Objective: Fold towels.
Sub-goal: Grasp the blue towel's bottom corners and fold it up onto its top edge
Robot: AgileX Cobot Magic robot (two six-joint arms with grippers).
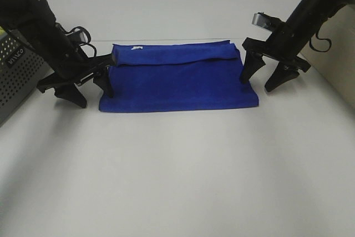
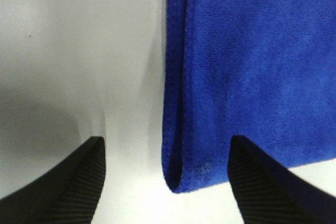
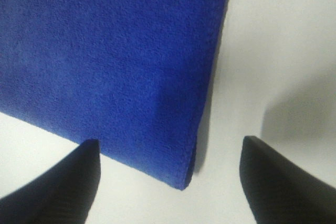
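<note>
White table (image 1: 177,181) | blue towel (image 1: 177,84) part-folded, centre | left gripper (image 1: 93,95), right gripper (image 1: 258,83) both spread, empty, straddling its end corners | likely lining up next pinch.

The white surface (image 1: 183,181) is carrying a folded blue towel (image 1: 177,87), which is lying just toward 12 o'clock of the middle with its long sides running from 9 to 3 o'clock. A narrower fold is lying along its 12 o'clock side, showing a small white tag (image 1: 137,48) near the 10 o'clock corner. A grey perforated box (image 1: 14,73) is sitting at the 9 o'clock edge.
</note>
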